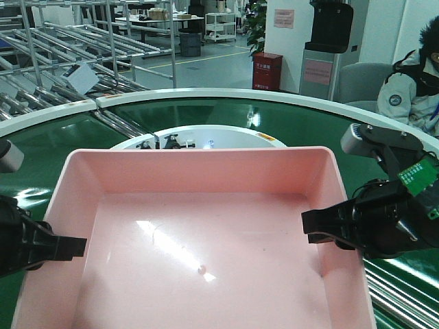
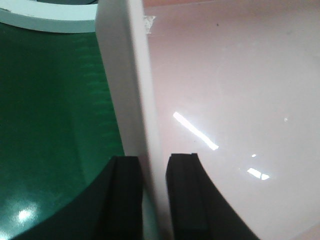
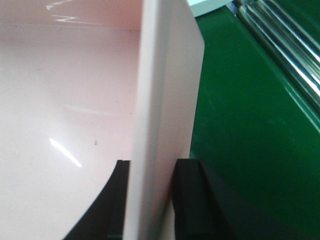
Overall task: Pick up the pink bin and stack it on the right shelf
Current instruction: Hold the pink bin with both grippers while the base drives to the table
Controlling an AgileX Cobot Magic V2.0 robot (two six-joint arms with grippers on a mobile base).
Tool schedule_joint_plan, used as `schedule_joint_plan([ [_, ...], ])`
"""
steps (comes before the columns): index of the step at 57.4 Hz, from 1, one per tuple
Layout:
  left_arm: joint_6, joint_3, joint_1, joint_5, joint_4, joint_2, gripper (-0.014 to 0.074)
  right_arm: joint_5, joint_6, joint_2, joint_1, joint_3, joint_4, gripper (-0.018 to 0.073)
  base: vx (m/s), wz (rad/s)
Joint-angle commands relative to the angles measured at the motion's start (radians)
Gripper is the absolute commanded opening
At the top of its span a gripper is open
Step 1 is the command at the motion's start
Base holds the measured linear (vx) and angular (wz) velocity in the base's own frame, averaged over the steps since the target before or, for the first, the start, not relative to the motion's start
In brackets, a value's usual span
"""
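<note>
Gripping the pink bin (image 1: 199,171) by both side walls, low and central in the front view, open top up, level, its floor bare apart from glare and a few small specks. On the left wall, the left pincer (image 1: 60,247) closed over the rim: one black finger reaching inside the tub, the other hidden outside the wall from the front. From the left wrist, both fingers (image 2: 125,195) plainly pressed against the pale wall, one on the green side, one on the pink side, rim running upright between them. On the right wall, the right pincer (image 1: 322,229) clamped likewise, inner finger lying over the tub's floor, dark wrist body and a small green circuit board (image 1: 418,177) just outside. From the right wrist, fingers (image 3: 189,200) touching the wall on either face, no gap showing. Beneath and around the tub, the green conveyor belt (image 1: 55,147), curving round a white inner ring (image 1: 206,133) beyond the far wall. Cannot tell whether resting on the belt or raised just off it. Off the right edge of the belt, shiny metal rollers (image 3: 285,40). Farther back, roller racks (image 1: 68,41) at upper left, a red cabinet (image 1: 267,70) near the middle, and a seated person (image 1: 411,89) in a pale jacket at the right edge.
</note>
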Motion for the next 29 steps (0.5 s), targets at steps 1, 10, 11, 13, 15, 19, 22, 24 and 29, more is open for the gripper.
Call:
schedule_joint_plan([
  [1,0.024,-0.028,0.0,-0.046,-0.018,-0.031,-0.0005,-0.082,-0.012,-0.031,-0.013,-0.037,-0.034,-0.0008,-0.23,-0.01],
  [10,0.024,-0.028,0.0,-0.046,-0.018,-0.031,-0.0005,-0.082,-0.012,-0.031,-0.013,-0.037,-0.034,-0.0008,-0.25,0.03],
  [11,0.024,-0.028,0.0,-0.046,-0.018,-0.031,-0.0005,-0.082,-0.012,-0.031,-0.013,-0.037,-0.034,-0.0008,-0.27,0.07],
  [13,0.024,-0.028,0.0,-0.046,-0.018,-0.031,-0.0005,-0.082,-0.012,-0.031,-0.013,-0.037,-0.034,-0.0008,-0.28,0.08],
  [15,0.024,-0.028,0.0,-0.046,-0.018,-0.031,-0.0005,-0.082,-0.012,-0.031,-0.013,-0.037,-0.034,-0.0008,-0.29,0.09],
  [19,0.024,-0.028,0.0,-0.046,-0.018,-0.031,-0.0005,-0.082,-0.012,-0.031,-0.013,-0.037,-0.034,-0.0008,-0.3,0.08],
  [22,0.024,-0.028,0.0,-0.046,-0.018,-0.031,-0.0005,-0.081,-0.012,-0.031,-0.013,-0.037,-0.034,-0.0008,-0.31,0.07],
  [24,0.024,-0.028,0.0,-0.046,-0.018,-0.031,-0.0005,-0.078,-0.012,-0.031,-0.013,-0.037,-0.034,-0.0008,-0.31,0.04],
  [29,0.024,-0.028,0.0,-0.046,-0.018,-0.031,-0.0005,-0.077,-0.012,-0.031,-0.013,-0.037,-0.034,-0.0008,-0.32,-0.02],
])
